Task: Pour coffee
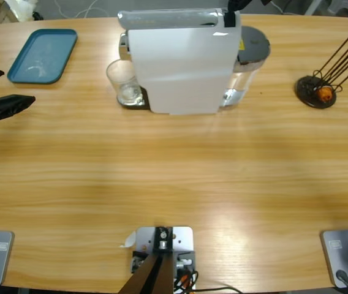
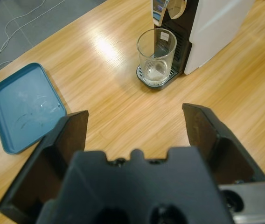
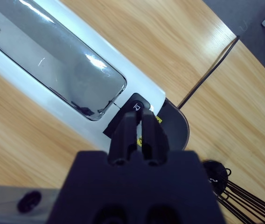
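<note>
One glass [image 2: 156, 56] holds no coffee | left end effector [image 2: 135, 121] agape | right end effector [image 3: 138, 117] closed

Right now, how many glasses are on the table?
1. The glass stands on the drip tray under the coffee machine spout, right of the blue tray. Others could hide behind the machine.

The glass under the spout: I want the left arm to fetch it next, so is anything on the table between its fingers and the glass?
Nothing visible: bare table separates the left gripper from the glass.
</note>
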`<state>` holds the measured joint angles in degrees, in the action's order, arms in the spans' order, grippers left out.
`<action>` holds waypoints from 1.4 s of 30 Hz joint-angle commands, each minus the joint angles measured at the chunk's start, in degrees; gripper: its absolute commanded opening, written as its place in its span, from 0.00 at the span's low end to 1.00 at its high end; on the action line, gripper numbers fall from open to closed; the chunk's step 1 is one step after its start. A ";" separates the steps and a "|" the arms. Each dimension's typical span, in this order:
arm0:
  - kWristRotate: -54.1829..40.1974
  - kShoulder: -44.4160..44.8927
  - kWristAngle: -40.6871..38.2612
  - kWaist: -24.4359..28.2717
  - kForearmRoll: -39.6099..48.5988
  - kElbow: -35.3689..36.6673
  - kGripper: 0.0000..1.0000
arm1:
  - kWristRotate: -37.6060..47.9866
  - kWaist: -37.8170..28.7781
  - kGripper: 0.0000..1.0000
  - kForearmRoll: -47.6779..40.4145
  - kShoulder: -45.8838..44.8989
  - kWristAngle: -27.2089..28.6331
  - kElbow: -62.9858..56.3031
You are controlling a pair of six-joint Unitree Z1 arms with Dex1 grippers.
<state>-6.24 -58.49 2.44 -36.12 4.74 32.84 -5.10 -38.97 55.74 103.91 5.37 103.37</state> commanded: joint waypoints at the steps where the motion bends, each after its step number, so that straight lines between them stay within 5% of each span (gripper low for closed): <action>1: 0.61 -1.27 -0.60 0.17 -0.61 -1.98 0.86 | -0.62 -0.41 0.00 0.69 2.68 0.52 -0.01; 20: 0.61 -1.45 -1.04 0.17 -0.70 -1.91 0.86 | 0.74 -1.20 0.00 -2.13 2.59 -0.32 -6.00; 33: 0.61 -1.80 -1.30 0.17 -0.88 -1.99 0.86 | -0.25 -0.71 0.00 4.71 -3.02 6.08 5.49; 36: 0.61 -1.96 -1.30 0.17 -0.89 -1.96 0.86 | 2.21 -2.83 0.00 2.13 -7.39 7.82 -1.24; 42: 0.61 -2.63 -1.44 0.17 -1.05 -1.91 0.86 | 9.95 -11.36 0.00 -18.42 -23.93 11.69 -32.77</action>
<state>-6.24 -58.98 1.94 -36.12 4.43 32.82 -1.50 -43.60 51.82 94.56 14.23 94.92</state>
